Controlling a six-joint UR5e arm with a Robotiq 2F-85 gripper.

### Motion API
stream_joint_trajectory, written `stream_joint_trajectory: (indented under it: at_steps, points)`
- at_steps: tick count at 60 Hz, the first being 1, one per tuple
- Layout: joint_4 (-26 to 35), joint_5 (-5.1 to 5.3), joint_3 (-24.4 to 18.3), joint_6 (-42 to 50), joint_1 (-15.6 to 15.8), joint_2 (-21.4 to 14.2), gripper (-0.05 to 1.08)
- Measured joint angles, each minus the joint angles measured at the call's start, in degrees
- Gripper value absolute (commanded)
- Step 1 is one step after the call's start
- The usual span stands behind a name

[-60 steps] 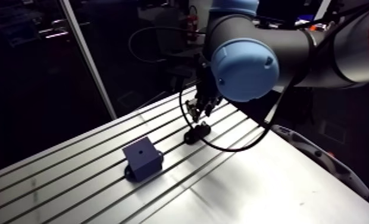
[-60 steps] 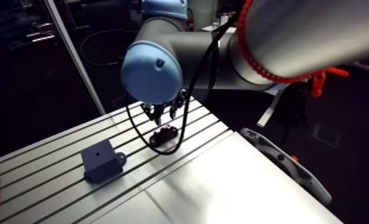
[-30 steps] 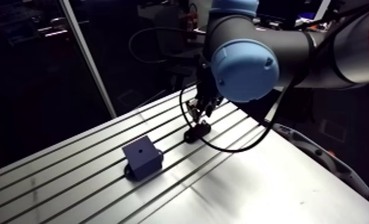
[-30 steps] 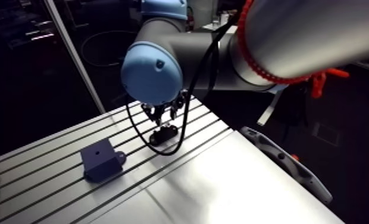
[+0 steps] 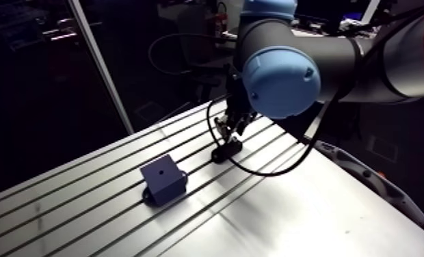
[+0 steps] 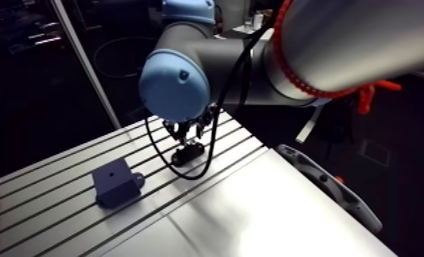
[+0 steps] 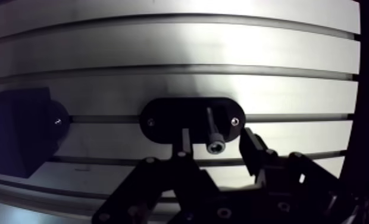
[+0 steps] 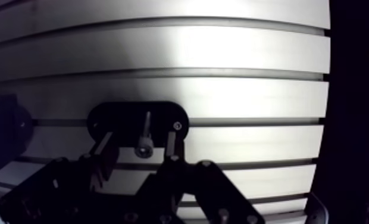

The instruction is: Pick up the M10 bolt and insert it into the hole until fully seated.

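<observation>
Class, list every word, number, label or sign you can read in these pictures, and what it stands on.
None can be read: the bolt, its black holder, the blue block, the table and the gripper show no legible writing.

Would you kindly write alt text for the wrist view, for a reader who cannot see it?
The open end effector straddles a bolt in a black oval holder. A dark block sits beside the holder on the slotted table.

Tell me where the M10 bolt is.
In the wrist view, the M10 bolt sits on the black oval holder, between the fingers of the open gripper.
</observation>
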Motion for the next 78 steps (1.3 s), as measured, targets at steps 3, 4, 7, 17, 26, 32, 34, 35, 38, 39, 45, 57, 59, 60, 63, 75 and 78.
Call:
stream_joint_trajectory:
  at_steps: [3,4,7,17,26,32,34,35,38,39,45,57,59,60,63,75,78]
  points:
    - [0.0,-0.09,0.0,0.0,0.0,0.0,0.48]
    - [0.0,-0.11,0.0,0.0,0.0,0.0,0.48]
    - [0.0,-0.22,0.0,0.0,0.0,0.0,0.48]
    - [0.0,-0.34,0.1,0.1,0.0,0.1,0.49]
    - [0.0,-0.38,0.2,0.1,0.0,0.1,0.5]
    - [0.0,-0.39,0.2,0.1,0.0,0.1,0.52]
    - [0.0,-0.39,0.2,0.1,0.0,0.1,0.52]
    - [0.0,-0.4,0.2,0.1,0.0,0.1,0.52]
    - [0.0,-0.41,0.2,0.1,0.0,0.1,0.52]
    - [0.0,-0.41,0.2,0.1,0.0,0.1,0.52]
    - [0.0,-0.41,0.2,0.1,0.0,0.1,0.52]
    - [0.0,-0.4,0.2,0.1,0.0,0.2,0.54]
    - [0.0,-0.41,0.2,0.1,0.0,0.2,0.54]
    - [0.0,-0.41,0.2,0.1,0.0,0.2,0.54]
    - [0.0,-0.41,0.2,0.1,0.0,0.3,0.55]
    - [0.0,-0.42,0.2,0.1,0.0,0.4,0.58]
    - [0.0,-0.42,0.2,0.1,0.0,0.5,0.58]
